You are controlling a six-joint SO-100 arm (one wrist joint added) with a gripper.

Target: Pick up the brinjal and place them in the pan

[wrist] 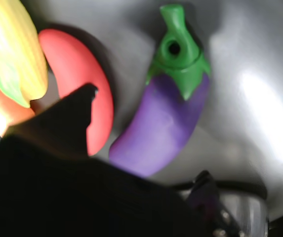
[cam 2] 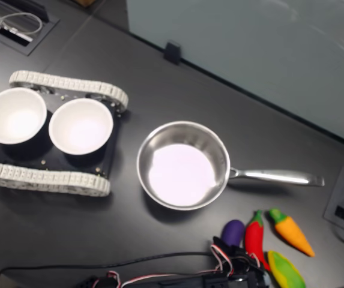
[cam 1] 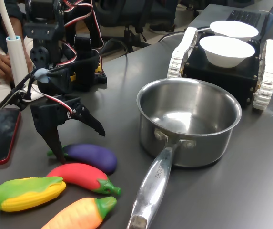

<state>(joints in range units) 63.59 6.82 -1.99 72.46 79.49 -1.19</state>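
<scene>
The black two-fingered gripper (cam 1: 76, 143) hangs with its jaws spread and nothing between them, straddling the stem end of the small smooth purple toy brinjal with the green cap (cam 1: 89, 156), which lies flat on the dark grey tabletop (cam 1: 231, 191) directly under it. One finger tip comes down at the stem cap; the other stands raised over the far side of the body.

To do this step well, the jaws probably want to come down a little further and centre on the thick purple belly (wrist: 163, 123) rather than the narrow stem, since the rounded plastic looks likely to squirt out of an off-centre pinch. The red eggplant-shaped toy with a green stem (cam 1: 81, 175) lies just beside the gripper's near finger, so that finger should slip into the gap between the two without nudging it. The round shiny steel saucepan with the long riveted handle (cam 1: 188, 121) stands empty near the gripper, on the first exterior view's right.

Count: one brinjal, one red toy, one yellow-and-green corn cob (cam 1: 25, 193), one orange carrot (cam 1: 79, 214), one pan, two white bowls (cam 2: 14, 116) on a tracked black vehicle (cam 2: 45, 177).
</scene>
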